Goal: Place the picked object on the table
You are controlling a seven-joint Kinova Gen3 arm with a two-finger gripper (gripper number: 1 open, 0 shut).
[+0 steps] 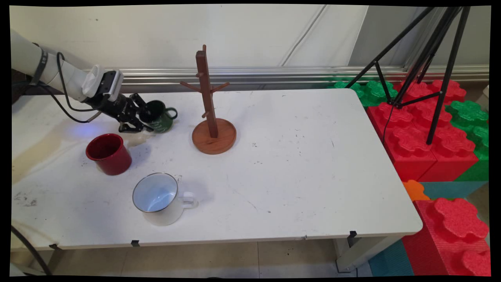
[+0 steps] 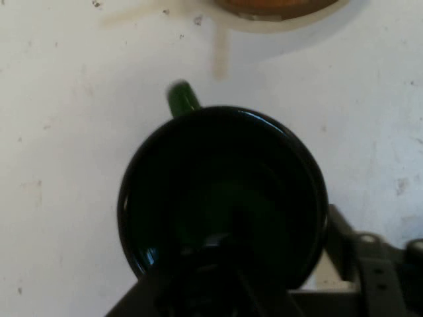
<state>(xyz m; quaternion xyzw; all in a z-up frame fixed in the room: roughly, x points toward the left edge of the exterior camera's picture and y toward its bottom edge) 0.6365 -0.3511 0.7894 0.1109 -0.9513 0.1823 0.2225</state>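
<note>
My gripper point(image 1: 150, 120) is at the left rear of the table, shut on the rim of a dark green mug point(image 1: 160, 119). The mug hangs tilted just above the table, its mouth toward the hand and its handle pointing right, toward the wooden mug tree point(image 1: 213, 135). In the hand view the green mug point(image 2: 221, 191) fills the middle, mouth toward the camera, its handle at the upper left. One finger sits inside the mug and the other finger point(image 2: 350, 247) outside its wall, with the gripper point(image 2: 307, 267) astride the rim. The mug tree's base point(image 2: 271, 5) shows at the top edge.
A red mug point(image 1: 109, 153) stands just in front of the gripper. A white enamel mug point(image 1: 158, 197) stands nearer the table's point(image 1: 305, 176) front edge, handle to the right. Red and green foam blocks point(image 1: 426, 129) and a black tripod point(image 1: 434, 58) stand off the right end.
</note>
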